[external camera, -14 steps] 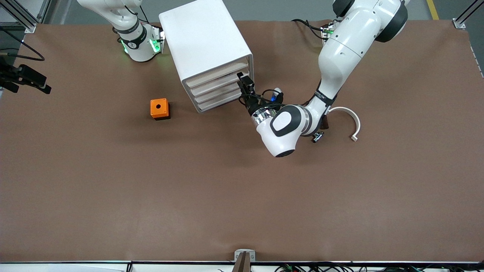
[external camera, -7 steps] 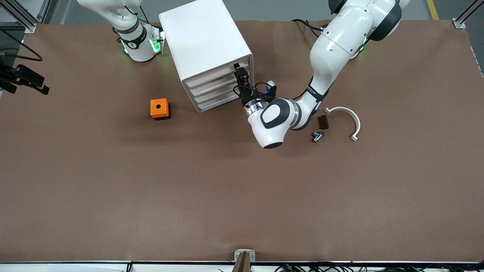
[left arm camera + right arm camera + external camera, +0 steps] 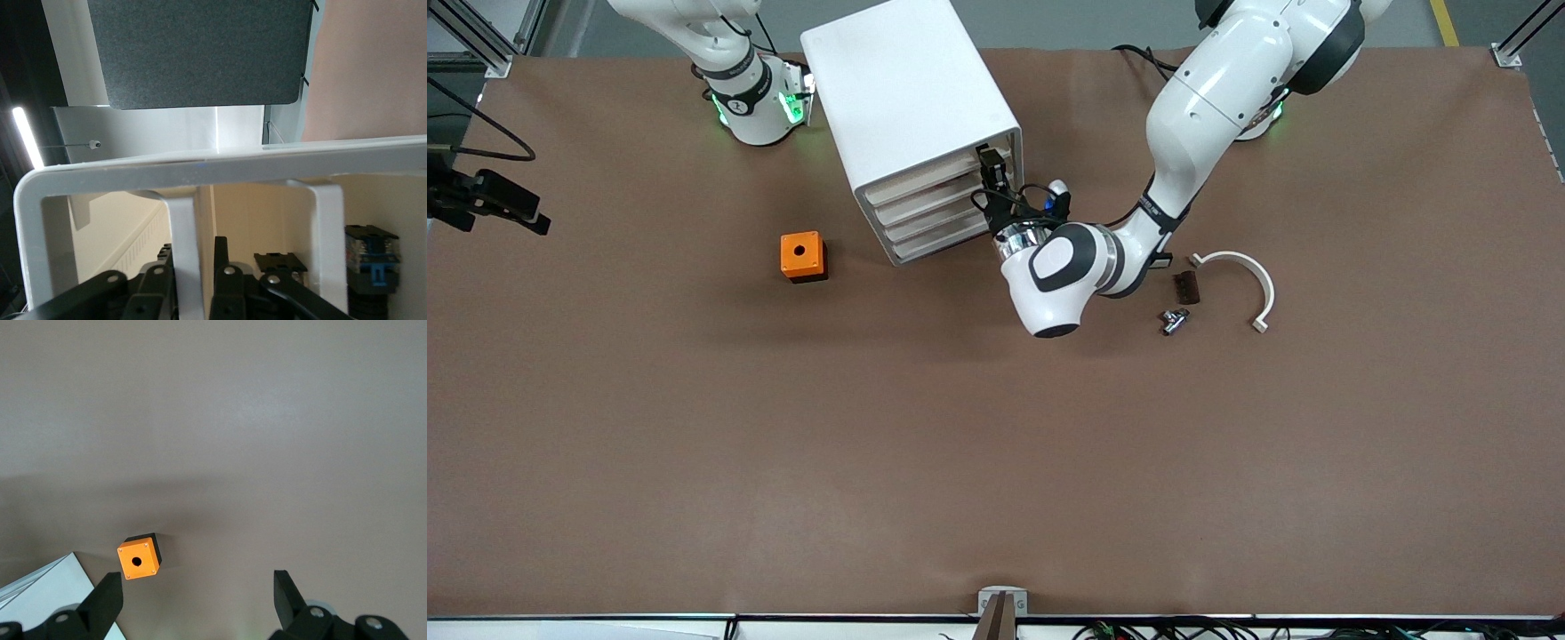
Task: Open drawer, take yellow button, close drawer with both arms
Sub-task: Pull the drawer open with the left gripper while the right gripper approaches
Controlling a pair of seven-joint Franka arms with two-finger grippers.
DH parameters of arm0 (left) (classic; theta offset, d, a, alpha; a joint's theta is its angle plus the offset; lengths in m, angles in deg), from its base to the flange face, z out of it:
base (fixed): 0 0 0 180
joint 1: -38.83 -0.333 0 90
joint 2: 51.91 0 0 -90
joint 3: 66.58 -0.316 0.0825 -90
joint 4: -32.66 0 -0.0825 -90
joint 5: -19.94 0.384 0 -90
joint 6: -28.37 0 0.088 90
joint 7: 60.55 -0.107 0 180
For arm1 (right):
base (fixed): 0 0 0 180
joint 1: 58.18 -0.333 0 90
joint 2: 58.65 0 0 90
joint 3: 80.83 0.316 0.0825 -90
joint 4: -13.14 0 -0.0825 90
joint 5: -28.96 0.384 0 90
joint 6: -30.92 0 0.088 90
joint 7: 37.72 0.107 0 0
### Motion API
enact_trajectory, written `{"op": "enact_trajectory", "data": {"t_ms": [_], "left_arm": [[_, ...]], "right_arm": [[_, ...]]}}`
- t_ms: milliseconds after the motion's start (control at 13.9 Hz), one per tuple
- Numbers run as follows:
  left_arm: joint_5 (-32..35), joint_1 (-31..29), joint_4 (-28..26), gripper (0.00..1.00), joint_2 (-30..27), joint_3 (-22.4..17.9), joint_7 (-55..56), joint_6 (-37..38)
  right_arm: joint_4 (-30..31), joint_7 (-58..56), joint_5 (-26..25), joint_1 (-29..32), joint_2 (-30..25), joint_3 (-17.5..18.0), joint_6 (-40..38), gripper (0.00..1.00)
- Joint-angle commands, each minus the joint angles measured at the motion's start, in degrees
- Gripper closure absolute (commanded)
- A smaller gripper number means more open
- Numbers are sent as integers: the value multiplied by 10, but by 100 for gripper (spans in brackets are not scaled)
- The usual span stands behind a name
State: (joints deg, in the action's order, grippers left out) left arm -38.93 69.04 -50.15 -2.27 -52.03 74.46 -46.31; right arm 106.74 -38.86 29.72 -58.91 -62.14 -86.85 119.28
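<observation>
The white cabinet (image 3: pixel 907 98) stands toward the right arm's end of the table, its four drawers facing the front camera. My left gripper (image 3: pixel 991 164) is at the top drawer (image 3: pixel 934 178), at the end toward the left arm. In the left wrist view the fingers (image 3: pixel 195 243) straddle the drawer's thin white front (image 3: pixel 183 213) and are closing on it. A black part with a blue piece (image 3: pixel 370 267) lies inside; no orange cap shows, so the button is hidden. My right gripper (image 3: pixel 197 580) waits open and empty, high above the table.
An orange cube with a hole (image 3: pixel 801 255) sits beside the cabinet toward the right arm's end; it also shows in the right wrist view (image 3: pixel 139 557). A white curved piece (image 3: pixel 1249 271), a dark brown piece (image 3: pixel 1185 287) and a small metal part (image 3: pixel 1174 320) lie near the left arm's elbow.
My left gripper has moved level, in toward the cabinet front at the top drawer. The drawers have not moved. The right arm is still.
</observation>
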Motion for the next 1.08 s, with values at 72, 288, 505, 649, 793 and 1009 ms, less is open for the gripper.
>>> {"op": "enact_trajectory", "data": {"t_ms": [72,288,505,649,793,1009], "left_arm": [[-2,0,-14,87,-14,3,1,2],[-2,-5,-13,91,-14,3,0,3],[-3,-16,-10,91,-13,-1,0,4],[-3,-32,-9,91,-13,-1,0,4],[-4,-57,-8,90,-12,-1,1,3],[-5,-95,12,88,-9,-2,0,2]], "right_arm": [[-11,1,-7,7,8,5,0,0],[-18,-3,-21,6,119,6,38,0],[-19,37,-16,-7,119,7,33,0],[-19,159,-14,-51,114,10,13,0],[-11,300,-1,-114,105,10,8,0],[-11,483,31,-220,102,10,18,0]]}}
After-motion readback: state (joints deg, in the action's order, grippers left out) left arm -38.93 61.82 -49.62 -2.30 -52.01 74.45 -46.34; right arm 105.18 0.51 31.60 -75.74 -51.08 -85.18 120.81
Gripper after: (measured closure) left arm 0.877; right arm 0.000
